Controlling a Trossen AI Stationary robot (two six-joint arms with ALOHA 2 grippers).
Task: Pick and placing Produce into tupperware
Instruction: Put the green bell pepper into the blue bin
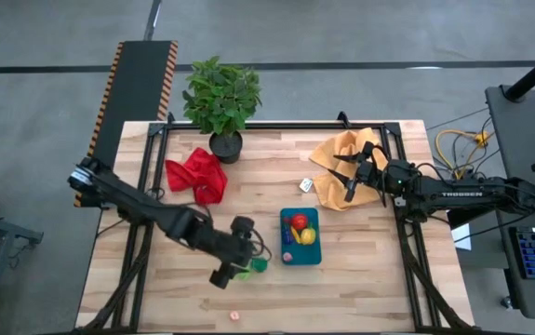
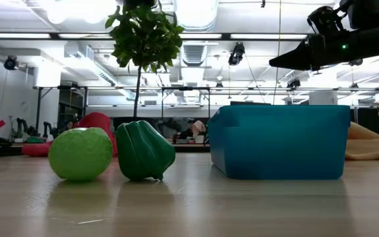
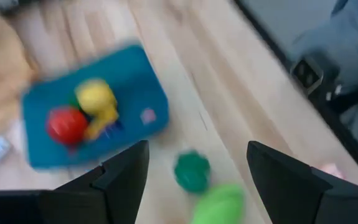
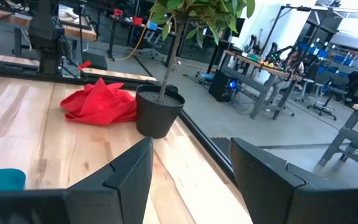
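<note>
Red tomato (image 1: pixel 299 221) and yellow piece (image 1: pixel 307 235) sit in the tupperware (image 1: pixel 300 256); beside it lie green pepper (image 2: pixel 144 151) and lime (image 2: pixel 80 154), both grippers' fingers released.

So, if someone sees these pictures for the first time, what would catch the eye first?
Probably the teal tupperware near the table's middle, with red and yellow produce inside. Just to its left, two green pieces lie on the wood outside it, and the left gripper hovers open over them. A leafy potted plant at the far edge and a red cloth beside it also stand out.
</note>
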